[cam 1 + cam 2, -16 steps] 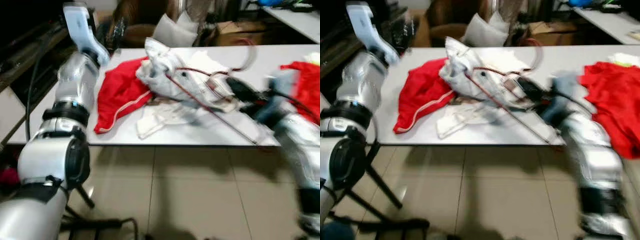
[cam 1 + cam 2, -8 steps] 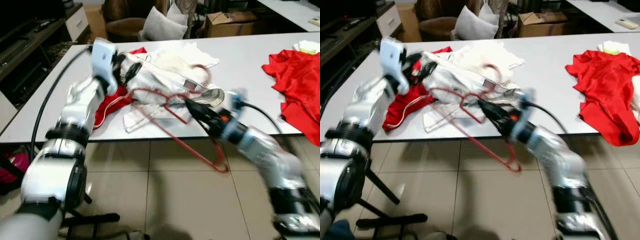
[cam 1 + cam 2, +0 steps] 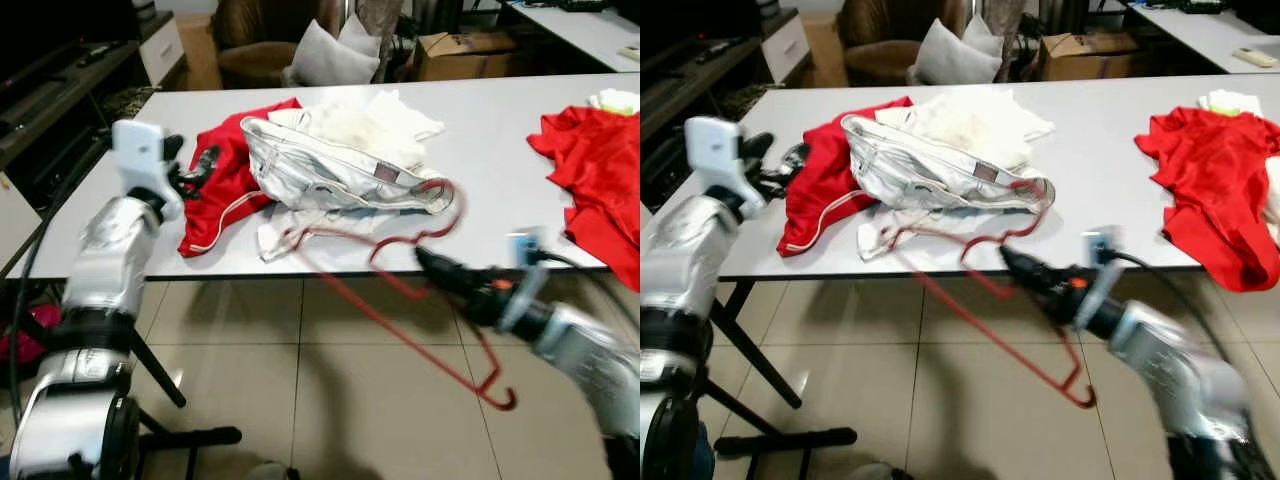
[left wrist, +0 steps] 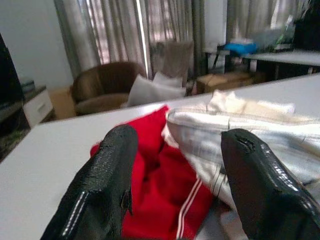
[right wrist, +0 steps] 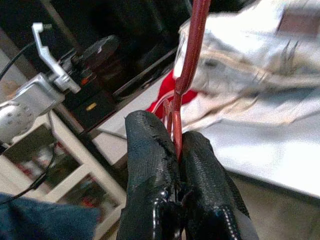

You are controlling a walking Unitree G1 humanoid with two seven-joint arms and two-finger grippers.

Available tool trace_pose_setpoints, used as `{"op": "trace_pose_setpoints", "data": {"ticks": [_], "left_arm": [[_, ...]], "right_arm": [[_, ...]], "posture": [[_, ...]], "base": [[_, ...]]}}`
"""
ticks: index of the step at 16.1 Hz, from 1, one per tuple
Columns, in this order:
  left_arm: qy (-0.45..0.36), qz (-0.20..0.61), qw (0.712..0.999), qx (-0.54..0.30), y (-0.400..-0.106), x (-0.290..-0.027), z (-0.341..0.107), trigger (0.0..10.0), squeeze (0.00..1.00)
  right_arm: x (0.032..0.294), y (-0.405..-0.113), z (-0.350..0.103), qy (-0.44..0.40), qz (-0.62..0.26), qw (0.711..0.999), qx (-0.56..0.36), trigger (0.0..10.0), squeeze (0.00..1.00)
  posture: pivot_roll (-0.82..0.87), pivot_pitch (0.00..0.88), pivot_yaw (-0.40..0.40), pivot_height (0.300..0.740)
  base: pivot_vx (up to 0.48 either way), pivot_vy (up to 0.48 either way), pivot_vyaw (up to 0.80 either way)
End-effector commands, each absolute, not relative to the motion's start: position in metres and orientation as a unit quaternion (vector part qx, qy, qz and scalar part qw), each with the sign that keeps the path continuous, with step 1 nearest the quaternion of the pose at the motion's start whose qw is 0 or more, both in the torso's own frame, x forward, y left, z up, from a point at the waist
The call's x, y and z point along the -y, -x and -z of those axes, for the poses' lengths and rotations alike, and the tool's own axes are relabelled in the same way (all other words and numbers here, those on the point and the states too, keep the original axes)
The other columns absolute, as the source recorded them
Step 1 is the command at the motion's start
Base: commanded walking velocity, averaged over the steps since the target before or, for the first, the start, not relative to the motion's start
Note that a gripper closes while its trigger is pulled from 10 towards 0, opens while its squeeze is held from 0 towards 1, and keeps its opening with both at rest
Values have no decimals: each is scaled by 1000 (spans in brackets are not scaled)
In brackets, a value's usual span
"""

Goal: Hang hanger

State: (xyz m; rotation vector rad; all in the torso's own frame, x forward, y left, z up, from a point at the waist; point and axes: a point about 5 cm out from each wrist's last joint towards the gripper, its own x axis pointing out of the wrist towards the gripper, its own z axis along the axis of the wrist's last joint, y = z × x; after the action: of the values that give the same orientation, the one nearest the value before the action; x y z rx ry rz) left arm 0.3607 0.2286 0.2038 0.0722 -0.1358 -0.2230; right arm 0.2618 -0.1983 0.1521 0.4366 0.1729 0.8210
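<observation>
A red wire hanger (image 5: 191, 50) is pinched in my right gripper (image 3: 428, 264), whose fingers are shut on the wire. It hangs tilted off the table's front edge, with its long bar slanting down over the floor. Its upper loop lies close to a white garment (image 3: 330, 170) piled on the table (image 3: 490, 130); I cannot tell if they touch. My left gripper (image 3: 195, 165) hovers open over the table's left part, beside a red garment (image 3: 225, 190) and holding nothing. In the left wrist view its fingers (image 4: 105, 185) stand wide apart.
More red cloth (image 3: 595, 150) lies at the table's right end. Behind the table are a brown armchair (image 3: 250, 45), a white pillow (image 3: 325, 60) and a cardboard box (image 3: 460, 50). Black stand legs (image 3: 160, 375) cross the tiled floor at my left.
My right gripper has drawn the hanger back from the garment pile, off the table edge and over the floor. My left gripper has moved left, away from the white garment.
</observation>
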Motion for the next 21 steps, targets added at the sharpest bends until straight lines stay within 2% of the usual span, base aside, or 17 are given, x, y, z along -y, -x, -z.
{"op": "trace_pose_setpoints", "data": {"ticks": [1,3,4,6,8,10,12,14,17,19,21], "left_arm": [[-27,115,990,72,-351,-227,-203,10000,0],[11,126,991,42,-325,-211,-176,10000,0],[5,141,989,45,-319,-199,-173,10000,0],[11,170,984,57,-313,-176,-170,10000,0],[32,207,975,72,-313,-165,-185,10000,0],[60,260,958,103,-311,-158,-209,10000,0],[52,287,950,109,-309,-155,-218,10000,0],[52,281,955,83,-308,-162,-211,10000,0],[41,250,967,25,-295,-171,-180,10000,0],[34,249,968,18,-289,-172,-176,10000,0],[22,247,968,25,-288,-172,-182,10000,0]], "right_arm": [[204,-257,-171,-161,-367,915,-41,10000,0],[202,-243,-188,-68,-293,954,-11,10000,0],[199,-240,-192,-62,-274,960,-1,10000,0],[188,-231,-198,-49,-283,958,26,10000,0],[190,-229,-193,-11,-302,953,16,10000,0],[200,-229,-191,-3,-349,937,-6,10000,0],[205,-225,-192,-4,-395,918,-23,10000,0],[209,-214,-195,-45,-491,869,-50,10000,0],[216,-209,-198,-69,-539,839,-41,10000,0],[221,-209,-197,-66,-556,827,-50,10000,0],[227,-218,-198,-40,-555,830,-48,10000,0]], "posture": [[-170,0,102,719],[-193,0,102,719],[-201,0,90,719],[-205,0,84,719],[-203,0,83,719],[-194,0,78,719],[-193,0,80,719],[-184,0,82,719],[-170,0,69,719],[-149,0,42,719],[-137,0,29,719]], "base": [[0,0,0],[0,0,0],[0,0,0],[0,0,0],[0,0,0],[0,0,0],[0,0,0],[0,0,0],[0,0,0],[0,0,0],[0,0,0]]}}
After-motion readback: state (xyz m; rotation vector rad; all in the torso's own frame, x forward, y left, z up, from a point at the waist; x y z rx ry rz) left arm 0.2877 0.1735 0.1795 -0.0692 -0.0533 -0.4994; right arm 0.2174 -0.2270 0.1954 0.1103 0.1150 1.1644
